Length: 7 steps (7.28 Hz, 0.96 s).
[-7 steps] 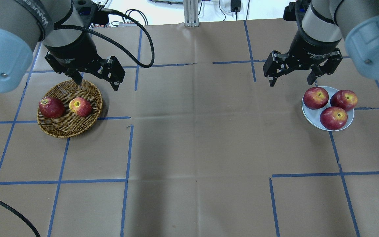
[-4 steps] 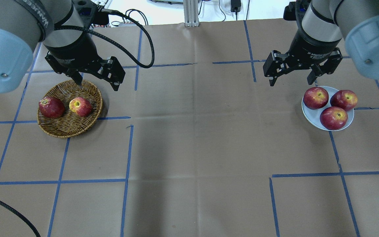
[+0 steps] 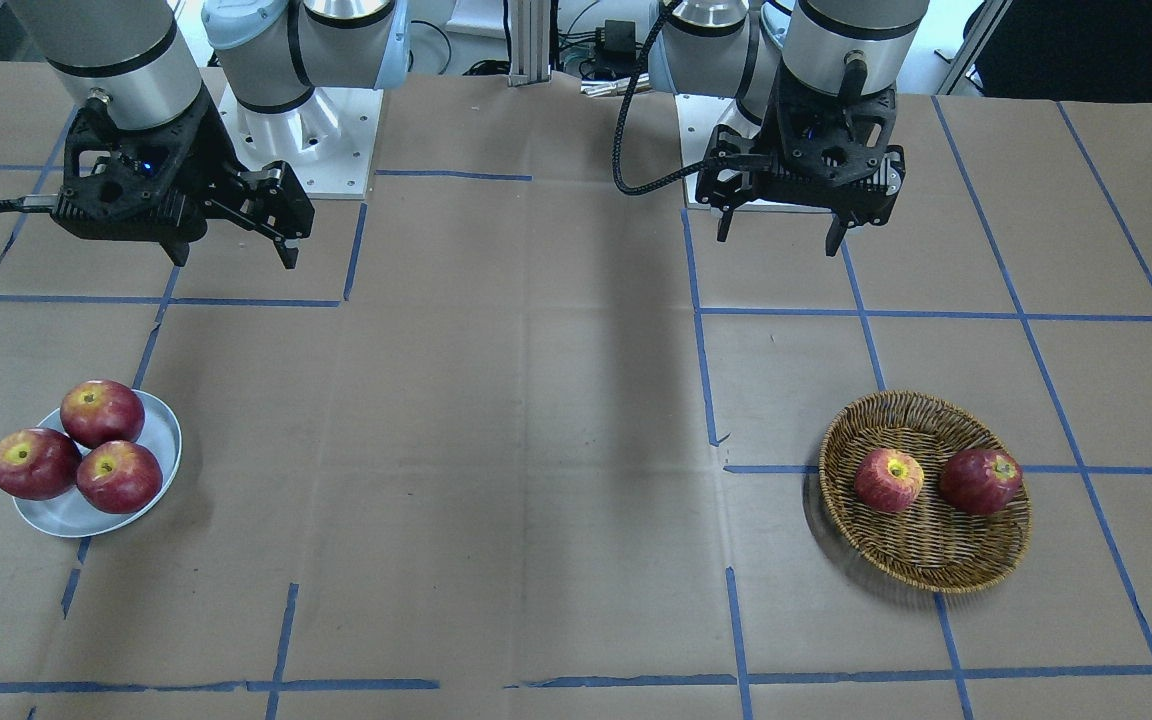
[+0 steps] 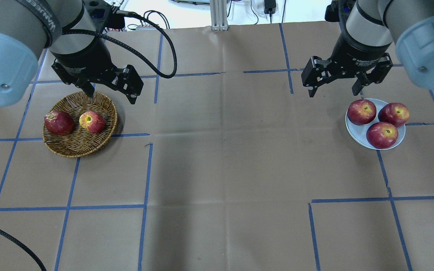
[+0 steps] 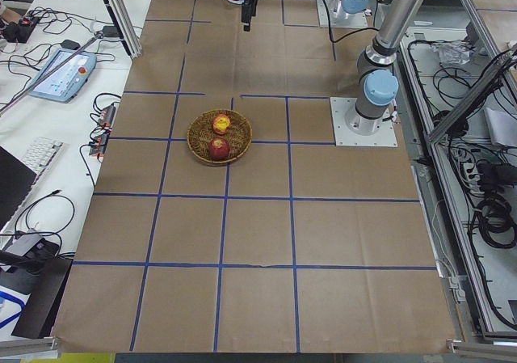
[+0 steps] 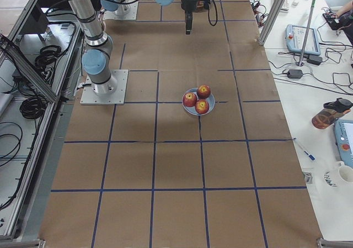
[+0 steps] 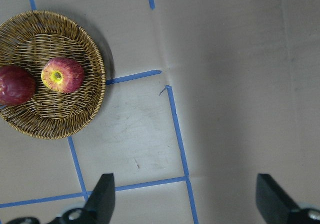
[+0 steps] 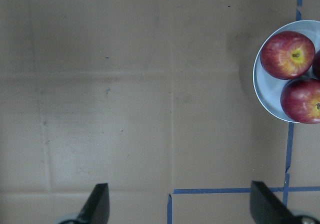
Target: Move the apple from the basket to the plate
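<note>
The paler apple (image 4: 92, 122) with a yellow stem hollow lies in the wicker basket (image 4: 77, 150) on the table's left, beside a darker red apple (image 4: 58, 122). It also shows in the front view (image 3: 888, 479) and the left wrist view (image 7: 62, 75). My left gripper (image 4: 110, 97) is open and empty, raised above the basket's far right rim. The grey-blue plate (image 4: 356, 135) on the right holds three dark red apples. My right gripper (image 4: 333, 94) is open and empty, raised just behind and left of the plate (image 8: 265, 94).
The table is covered in brown paper with a grid of blue tape lines. A black cable (image 4: 156, 41) loops from the left wrist. The wide stretch between basket and plate holds no objects.
The right arm has not moved. The left arm, the apples, basket and plate have not moved.
</note>
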{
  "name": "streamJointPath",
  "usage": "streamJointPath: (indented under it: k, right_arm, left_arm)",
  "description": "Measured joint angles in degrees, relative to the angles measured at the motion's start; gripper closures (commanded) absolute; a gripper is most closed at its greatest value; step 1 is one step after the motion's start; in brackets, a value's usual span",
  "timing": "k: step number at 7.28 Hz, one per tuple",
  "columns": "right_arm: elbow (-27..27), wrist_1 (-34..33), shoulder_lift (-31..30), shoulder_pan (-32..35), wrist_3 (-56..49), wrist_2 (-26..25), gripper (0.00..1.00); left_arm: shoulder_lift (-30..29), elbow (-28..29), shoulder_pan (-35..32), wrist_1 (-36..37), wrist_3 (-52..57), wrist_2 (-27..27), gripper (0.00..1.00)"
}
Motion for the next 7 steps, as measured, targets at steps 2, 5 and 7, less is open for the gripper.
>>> streamJointPath:
  k: [2, 5, 7]
  right_arm:
    - [-0.10, -0.46, 0.15, 0.02, 0.03, 0.00, 0.00]
    - [-0.14, -1.92, -0.13, 0.06, 0.27, -0.10, 0.00]
    - [0.07, -2.23, 0.13, 0.14, 0.41, -0.15, 0.00]
  left_arm:
    - [0.12, -0.29, -0.09, -0.21, 0.05, 0.04, 0.01]
    - [0.21, -0.75, -0.16, 0.16, 0.34, 0.10, 0.01]
    - [0.28, -0.84, -0.11, 0.08, 1.22, 0.39, 0.01]
